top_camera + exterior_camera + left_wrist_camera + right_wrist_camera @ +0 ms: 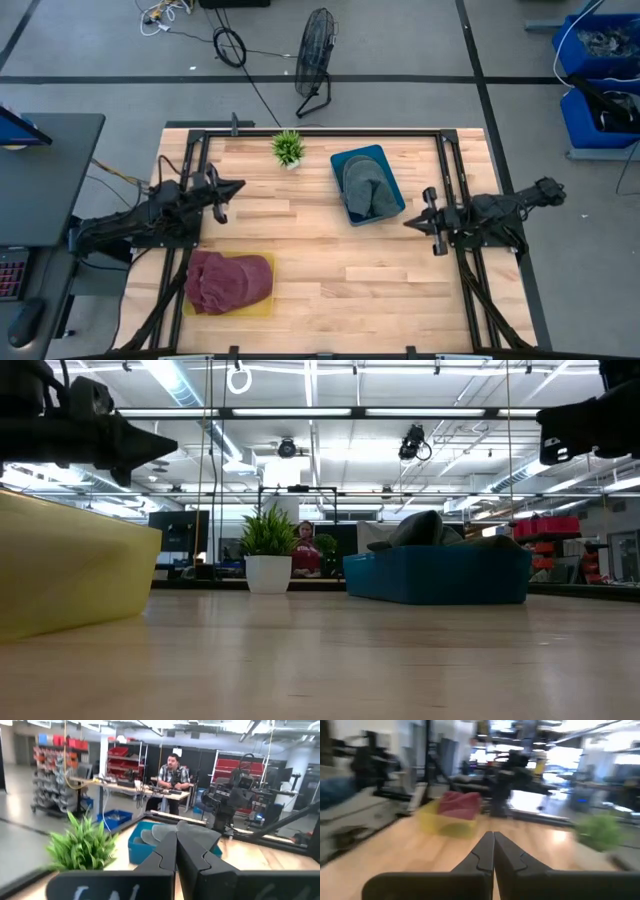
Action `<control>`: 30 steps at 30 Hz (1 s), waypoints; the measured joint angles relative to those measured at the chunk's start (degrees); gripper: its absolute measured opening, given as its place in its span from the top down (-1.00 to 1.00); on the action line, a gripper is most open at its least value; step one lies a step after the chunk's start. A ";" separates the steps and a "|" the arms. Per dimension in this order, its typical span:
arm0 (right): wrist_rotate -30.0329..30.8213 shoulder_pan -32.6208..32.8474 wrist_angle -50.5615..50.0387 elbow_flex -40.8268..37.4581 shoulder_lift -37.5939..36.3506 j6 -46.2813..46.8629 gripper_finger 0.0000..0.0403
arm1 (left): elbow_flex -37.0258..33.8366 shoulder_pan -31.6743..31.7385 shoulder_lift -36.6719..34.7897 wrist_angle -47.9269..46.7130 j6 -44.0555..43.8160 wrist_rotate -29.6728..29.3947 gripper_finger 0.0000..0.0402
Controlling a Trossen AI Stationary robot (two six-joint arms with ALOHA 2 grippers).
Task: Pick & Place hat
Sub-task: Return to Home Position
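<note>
A grey hat [368, 192] lies in a blue bin [352, 160] toward the table's far side; the low view shows the hat [428, 527] rising over the bin's wall [440, 575]. A dark red hat [229, 280] sits in a yellow bin [262, 308] near the table's left near corner. My left gripper [240, 186] hovers at the left side, shut and empty, pointing right. My right gripper [407, 223] hovers at the right side, shut and empty, pointing left, just near of the blue bin.
A small potted plant [288, 149] stands at the table's far edge, left of the blue bin. Bare wood lies between the two bins in the table's middle [320, 260]. A person sits at a desk [171, 775] in the room beyond.
</note>
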 joint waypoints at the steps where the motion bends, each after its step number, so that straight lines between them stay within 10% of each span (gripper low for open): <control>1: -2.61 -0.40 -0.33 0.00 0.00 0.49 0.96 | 0.00 0.00 -0.02 -0.72 -1.15 0.02 0.96; 30: -3.95 -1.36 -0.56 0.00 0.35 5.25 0.94 | -0.04 -0.02 0.00 -3.36 -4.79 -0.09 0.96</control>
